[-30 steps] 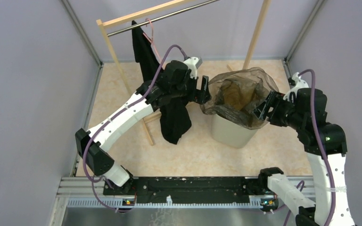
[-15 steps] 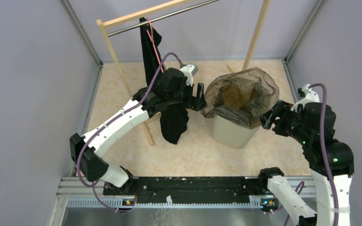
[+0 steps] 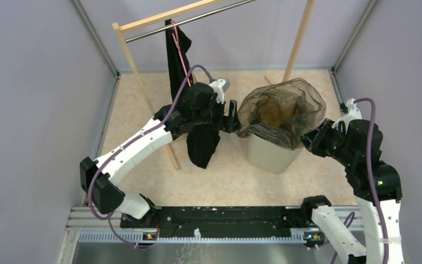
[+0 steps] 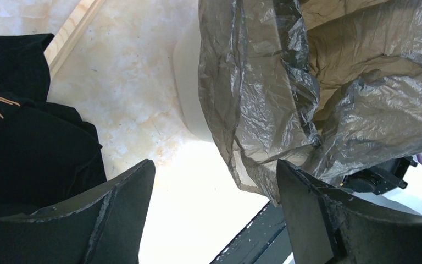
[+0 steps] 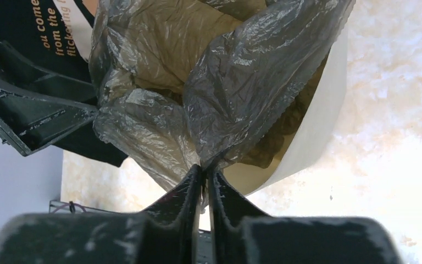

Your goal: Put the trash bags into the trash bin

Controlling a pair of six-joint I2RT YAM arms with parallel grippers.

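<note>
One trash bag (image 3: 282, 113) is being fitted into the trash bin (image 3: 269, 154), which is standing right of centre on the surface, nearer its far edge. The film is being held ballooned above the rim, with part sunk inside. Its right hem is being pinched between the clenched fingers of the right gripper (image 5: 204, 175). The left gripper (image 4: 214, 176) is being held released, jaws wide, just beside the bag's left fold, grasping nothing. Next, by this judgement, that fold should be caught and both hems drawn down over the rim, gently, since thin film tears.
</note>
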